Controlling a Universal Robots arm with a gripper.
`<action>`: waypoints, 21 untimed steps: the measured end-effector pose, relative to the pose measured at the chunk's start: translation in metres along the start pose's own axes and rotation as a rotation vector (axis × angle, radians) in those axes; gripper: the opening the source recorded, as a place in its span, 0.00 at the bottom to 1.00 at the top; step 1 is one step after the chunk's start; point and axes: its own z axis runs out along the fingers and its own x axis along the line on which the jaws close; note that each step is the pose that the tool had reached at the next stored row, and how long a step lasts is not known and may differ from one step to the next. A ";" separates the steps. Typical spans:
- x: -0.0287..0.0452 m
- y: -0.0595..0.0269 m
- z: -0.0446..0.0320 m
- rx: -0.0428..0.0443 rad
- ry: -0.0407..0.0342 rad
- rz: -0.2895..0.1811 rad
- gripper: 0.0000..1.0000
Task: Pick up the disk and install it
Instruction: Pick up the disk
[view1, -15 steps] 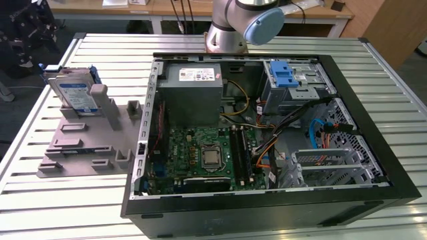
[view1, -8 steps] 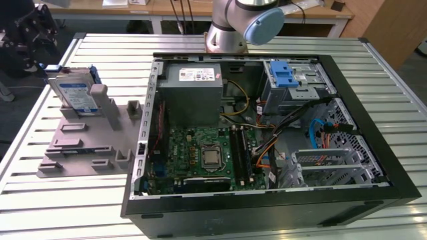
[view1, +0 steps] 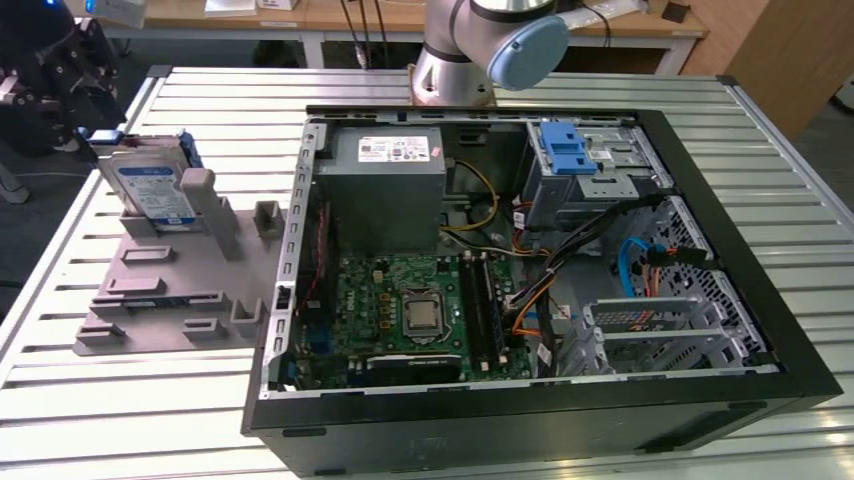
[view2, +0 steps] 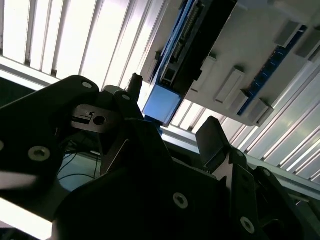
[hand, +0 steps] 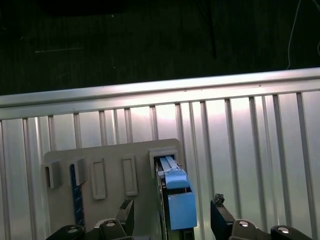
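Status: pick not made, install not made.

- Landmark: the grey fixture plate, lying on the slatted metal table.
- The disk stands on its edge in a slot at one end of the fixture plate, label side out in the exterior view, blue carrier around it. It sits fully in its slot and nothing holds it.
- My gripper hangs off the disk end of the fixture plate, lined up with the disk's thin edge. In the first wrist view my two fingers stand wide apart, one on each side of the carrier's blue tab, and both are empty. The second wrist view shows the same spread, with the blue tab in the gap.
- Contact: I judge none. The tab sits ahead of my fingertips in both wrist views, though the exterior view shows my fingertips right at the disk's edge. How much reach is left I cannot tell.
- The open computer case lies just beside the fixture plate, on the side away from me. The disk is outside it.

Judgement: alignment over the disk looks done. Grasp, lift, carry and seating in the case all remain.
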 end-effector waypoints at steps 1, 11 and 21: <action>0.0001 0.0000 0.0010 -0.0002 0.0001 0.000 0.71; -0.0003 0.0014 0.0124 -0.0004 -0.0004 -0.003 0.62; -0.0021 0.0015 0.0243 -0.0005 -0.0004 -0.005 0.62</action>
